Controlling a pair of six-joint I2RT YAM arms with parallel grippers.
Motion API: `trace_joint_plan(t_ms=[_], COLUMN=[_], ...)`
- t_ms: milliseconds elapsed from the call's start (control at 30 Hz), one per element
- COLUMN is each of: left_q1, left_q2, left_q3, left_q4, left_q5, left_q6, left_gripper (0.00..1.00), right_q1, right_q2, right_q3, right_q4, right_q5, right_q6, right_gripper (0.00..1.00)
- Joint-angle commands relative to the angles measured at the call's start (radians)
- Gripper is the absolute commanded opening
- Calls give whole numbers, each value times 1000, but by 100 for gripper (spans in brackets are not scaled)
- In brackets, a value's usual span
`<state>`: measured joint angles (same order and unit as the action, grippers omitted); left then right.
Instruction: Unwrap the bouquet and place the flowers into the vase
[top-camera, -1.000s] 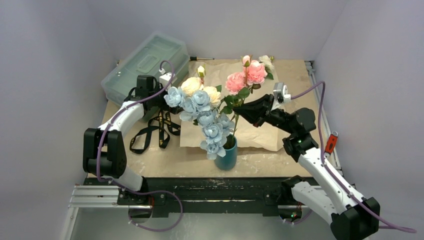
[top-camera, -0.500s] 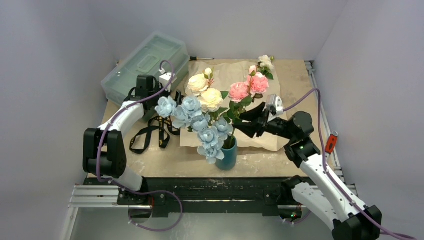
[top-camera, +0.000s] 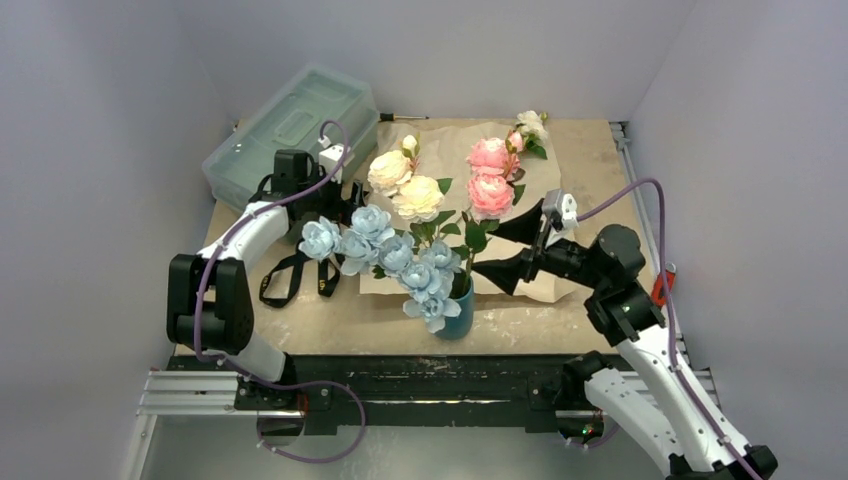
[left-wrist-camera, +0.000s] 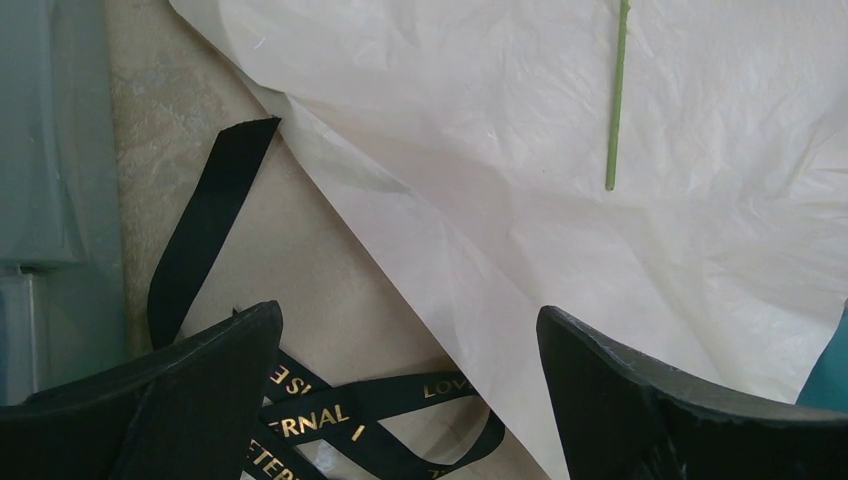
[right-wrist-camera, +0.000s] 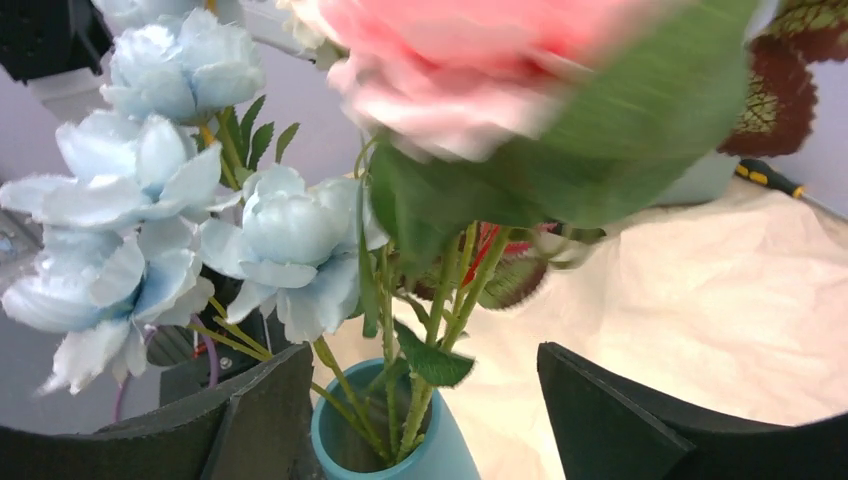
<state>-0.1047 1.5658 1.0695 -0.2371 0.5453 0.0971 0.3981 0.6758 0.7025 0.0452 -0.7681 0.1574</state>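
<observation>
The right arm is stretching leftward high over the table (top-camera: 330, 322), its gripper (top-camera: 512, 252) gaping open just right of the vase (top-camera: 457, 318) and grasping nothing. Most of the flowers (top-camera: 400, 262) are standing in the vase. The left arm is extending forward, its gripper (left-wrist-camera: 410, 390) spread wide above the ribbon (left-wrist-camera: 200, 240).

Pale lilac-grey walls (top-camera: 450, 50) enclose table (top-camera: 590, 150) on three sides. Top tan, scuffed, whitish smears near front. Aluminium rail (top-camera: 200, 395) along near edge. Translucent grey-green toolbox (top-camera: 290, 115) at far-left corner. Light even, shadows soft.
</observation>
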Motion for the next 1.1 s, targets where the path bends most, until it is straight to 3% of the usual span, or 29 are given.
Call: trace_joint_plan(t_ms=[0,200,433,667,867,1067], left_q1=[6,7,2,0,0,0], left_q2=[12,33,48,44,50,76], left_q3=[36,48,52,59,60,65], left_q4=[43,45,60,69,71,90], left_q5=[1,11,16,9,-1,-7], left_q6=[-8,-7,-14,-8,-9,-23], left_gripper=[100,100,100,100,100,100], right_q1=[-9,-14,-102,-478,-499,-487], right_q2=[-26,-78,12,332,588,885], right_q3=[109,137,235,364,518,734], right_q4=[-148,-189,-196,-263,-257,-428], right_q5=[110,211,370,177,289,470], right_q6=[72,127,290,523,522,499], right_gripper=[87,88,86,78,72,64])
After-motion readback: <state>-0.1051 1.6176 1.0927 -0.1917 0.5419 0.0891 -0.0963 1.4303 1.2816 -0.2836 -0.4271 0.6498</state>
